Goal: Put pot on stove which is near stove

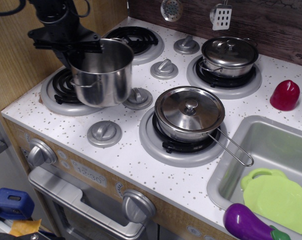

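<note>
The pot point(101, 75) is a tall shiny steel pot with no lid. It hangs tilted in the air over the right part of the front left stove point(60, 92), a black coil burner in a grey ring. My gripper point(85, 46) is black and shut on the pot's far left rim, one finger inside and one outside. The pot's base is off the counter.
A lidded saucepan point(190, 114) with a long wire handle sits on the front right burner. A squat lidded pot point(229, 55) sits on the back right burner. The back left burner point(133, 42) is bare. Grey knobs point(104, 133) lie between burners. A sink point(271, 165) is at right.
</note>
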Available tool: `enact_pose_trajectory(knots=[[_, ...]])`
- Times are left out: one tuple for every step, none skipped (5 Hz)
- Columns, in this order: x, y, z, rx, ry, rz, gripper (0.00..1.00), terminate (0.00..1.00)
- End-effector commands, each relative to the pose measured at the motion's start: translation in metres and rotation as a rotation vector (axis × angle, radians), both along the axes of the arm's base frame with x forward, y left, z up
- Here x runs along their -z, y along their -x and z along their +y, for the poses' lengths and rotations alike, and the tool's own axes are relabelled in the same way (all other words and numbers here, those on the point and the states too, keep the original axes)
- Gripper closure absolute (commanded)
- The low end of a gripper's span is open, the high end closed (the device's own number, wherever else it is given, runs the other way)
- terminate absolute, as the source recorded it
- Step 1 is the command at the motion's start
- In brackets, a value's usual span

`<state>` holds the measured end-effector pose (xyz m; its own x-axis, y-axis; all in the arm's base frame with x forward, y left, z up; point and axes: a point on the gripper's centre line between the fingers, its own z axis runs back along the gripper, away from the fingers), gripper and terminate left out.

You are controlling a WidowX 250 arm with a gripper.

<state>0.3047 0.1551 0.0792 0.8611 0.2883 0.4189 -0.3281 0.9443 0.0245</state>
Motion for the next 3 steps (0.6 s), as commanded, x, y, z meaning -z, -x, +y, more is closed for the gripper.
enact_pose_trajectory(knots=[[-0.029, -0.010, 0.025, 0.093, -0.106, -0.097, 1.00, 0.00], [-0.030, -0.015, 0.037, 0.152, -0.184, -0.141, 1.00, 0.00], [-0.030, -0.020, 0.050, 0.201, -0.200, -0.167, 1.00, 0.00]])
